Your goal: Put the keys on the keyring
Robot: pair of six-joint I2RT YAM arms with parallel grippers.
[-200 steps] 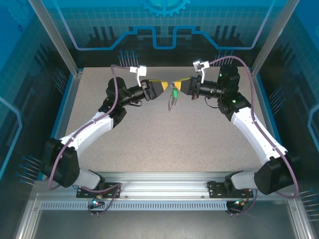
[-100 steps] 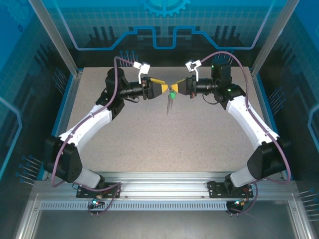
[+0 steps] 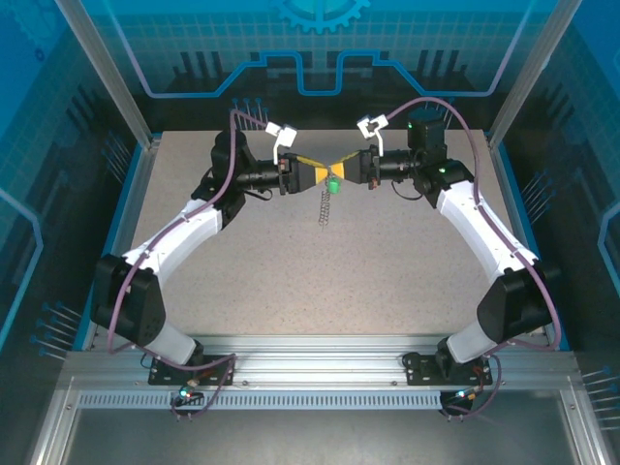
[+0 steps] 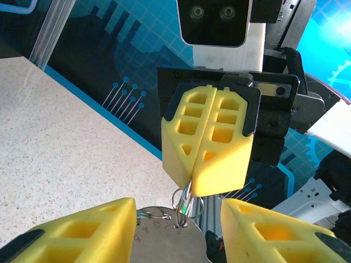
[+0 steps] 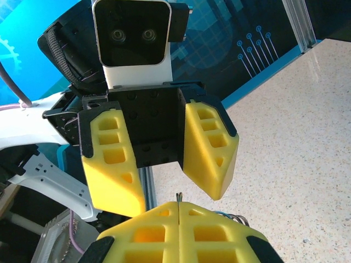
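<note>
above the speckled table [image 3: 387,262], right jaws pinch a thin wire loop [image 4: 186,196]; left jaws gape.

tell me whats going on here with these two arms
Both arms meet fingertip to fingertip above the far middle of the table. The right gripper is shut on a thin metal edge, seemingly the keyring, with the green key and a silvery chain hanging below. The left gripper faces it, jaws open, a round silvery piece between its fingers; whether it touches them I cannot tell. Whether the key is on the ring is too small to see.
</note>
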